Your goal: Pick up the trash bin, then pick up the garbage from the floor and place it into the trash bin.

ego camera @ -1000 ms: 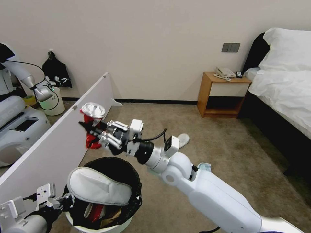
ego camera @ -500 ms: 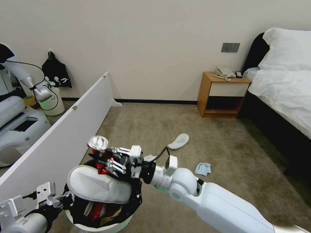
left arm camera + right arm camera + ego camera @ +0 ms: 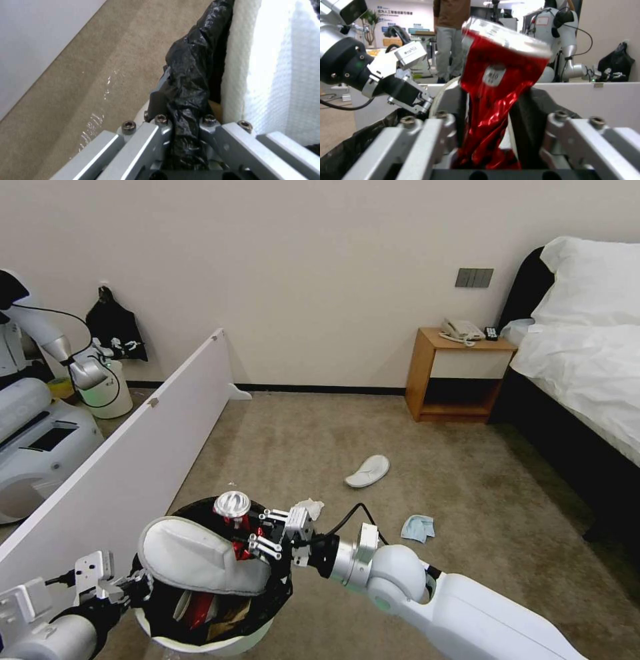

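Looking down from the head camera, I see my right gripper over the mouth of the trash bin, its fingers opening around the crushed red can, silver end up. The bin sits low at my left, black liner folded over its rim, with one white slipper lying across the opening and red and brown litter beneath it. My left gripper is pinched onto the bin's near-left rim. On the carpet beyond lie a second slipper, a light-blue mask and a white tissue just behind my right wrist. A white partition board runs along my left; a wooden nightstand and a bed stand at the right.

From the left wrist camera, the left gripper has its fingers closed on a fold of the black liner at the bin's rim, the slipper's textured white fabric pressed just beside it, and carpet below.

From the right wrist camera, the can stands tilted between the fingers of the right gripper, now opening around its crumpled lower half. Beyond it I see the left gripper on the liner's edge.
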